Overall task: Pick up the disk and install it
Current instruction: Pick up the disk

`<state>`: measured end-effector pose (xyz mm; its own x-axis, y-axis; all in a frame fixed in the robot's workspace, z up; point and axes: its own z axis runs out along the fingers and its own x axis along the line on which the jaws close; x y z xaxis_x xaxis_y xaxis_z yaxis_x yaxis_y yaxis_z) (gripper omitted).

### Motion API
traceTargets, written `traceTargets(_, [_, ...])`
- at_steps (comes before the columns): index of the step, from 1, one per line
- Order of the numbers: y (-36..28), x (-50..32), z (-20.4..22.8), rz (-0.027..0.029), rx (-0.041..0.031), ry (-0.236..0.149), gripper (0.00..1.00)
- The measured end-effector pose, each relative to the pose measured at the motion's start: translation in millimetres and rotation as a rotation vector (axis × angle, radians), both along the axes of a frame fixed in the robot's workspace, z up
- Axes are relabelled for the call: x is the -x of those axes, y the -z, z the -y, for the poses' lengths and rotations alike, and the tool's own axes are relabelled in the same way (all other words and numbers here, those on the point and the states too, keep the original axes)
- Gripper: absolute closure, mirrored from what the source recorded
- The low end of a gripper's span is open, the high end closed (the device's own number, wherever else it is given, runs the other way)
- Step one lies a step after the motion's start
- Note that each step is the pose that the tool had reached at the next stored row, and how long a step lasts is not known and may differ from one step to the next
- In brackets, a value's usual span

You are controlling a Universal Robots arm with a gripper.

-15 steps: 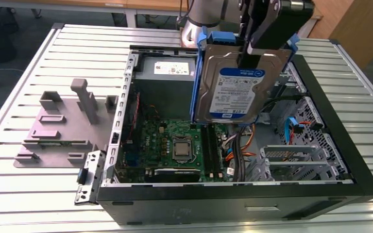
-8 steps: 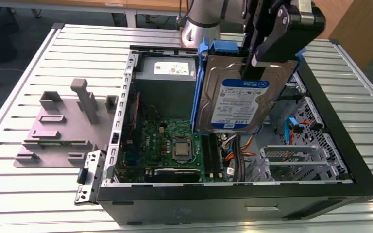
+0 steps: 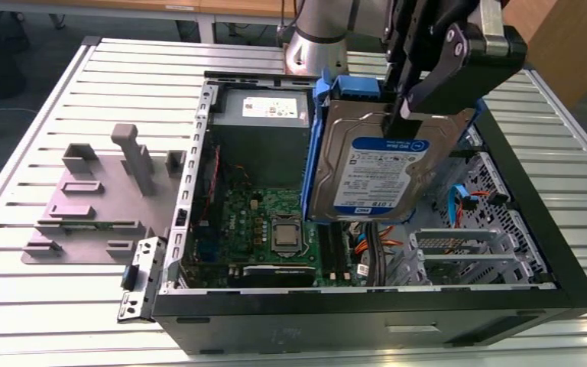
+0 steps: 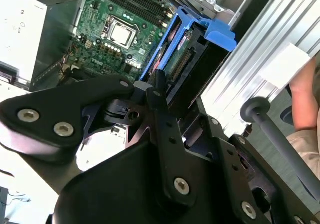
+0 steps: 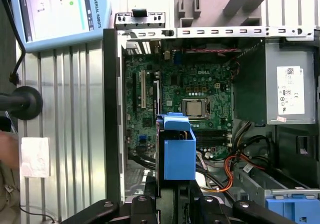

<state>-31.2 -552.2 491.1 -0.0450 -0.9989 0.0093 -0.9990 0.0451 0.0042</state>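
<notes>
**Q:** Where was the disk (image 3: 373, 172)?

**A:** It was off the table (image 3: 28, 306) and hung upright above the open computer case (image 3: 375, 310). Its label faced the exterior camera, and its blue frame ran along the top edge and down the edge on the exterior view's left. Its lower edge hung over the motherboard (image 3: 263, 222).

**Q:** And the gripper (image 3: 408, 115)?

**A:** It was clenched on the disk near the top, with one dark finger pressed against the labelled face. In both wrist views the disk (image 4: 200, 34) (image 5: 179, 154) projected beyond the fingers toward the case interior.

**Q:** What lay around it?

**A:** A grey power supply (image 3: 263, 115) sat at the far end of the case. A grey fixture (image 3: 100, 191) stood on the table beside the case, on the exterior view's left
</notes>
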Motion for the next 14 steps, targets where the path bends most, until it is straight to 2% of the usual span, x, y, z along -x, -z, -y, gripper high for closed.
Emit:
traceTargets(7, [0.2,-2.6,0.6,0.0000,-0.0001,0.000,0.65])
traceTargets(14, [0.3,-15.4,0.5,-0.0003,0.0000,0.000,0.65])
